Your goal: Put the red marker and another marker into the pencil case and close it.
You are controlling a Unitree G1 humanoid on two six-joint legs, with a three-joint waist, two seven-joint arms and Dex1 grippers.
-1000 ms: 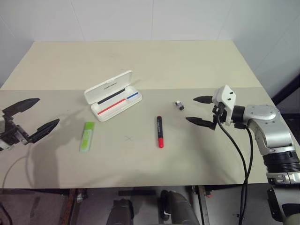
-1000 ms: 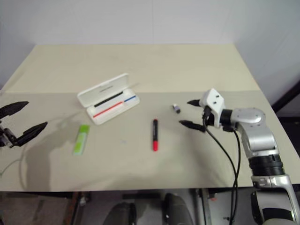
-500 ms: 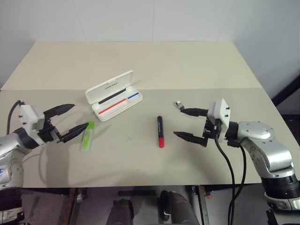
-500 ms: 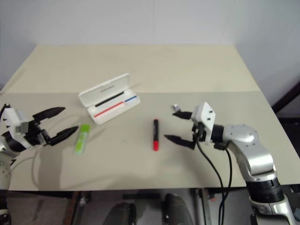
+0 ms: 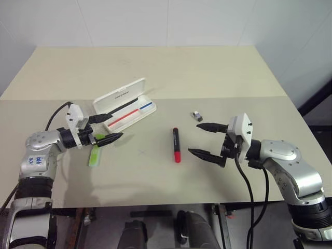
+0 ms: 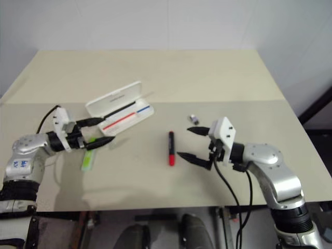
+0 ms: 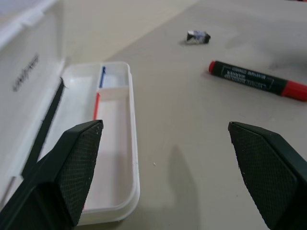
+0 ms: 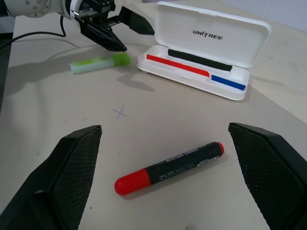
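Beige table (image 5: pixel 155 67) is carrying the white pencil case (image 5: pixel 126 106), lid up. Both grippers are gaping empty: right gripper (image 5: pixel 206 140) beside the red marker (image 5: pixel 176 145), left gripper (image 5: pixel 106 128) over the green highlighter (image 5: pixel 95 155).

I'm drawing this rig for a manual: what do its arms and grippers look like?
Both arms are rounded silver-grey metal shells with black joints; the left one carries blue handwritten marks. A white block sits at each wrist, with black cables looping along the arm. The left gripper and right gripper each have two black, pointed fingers with textured pads.
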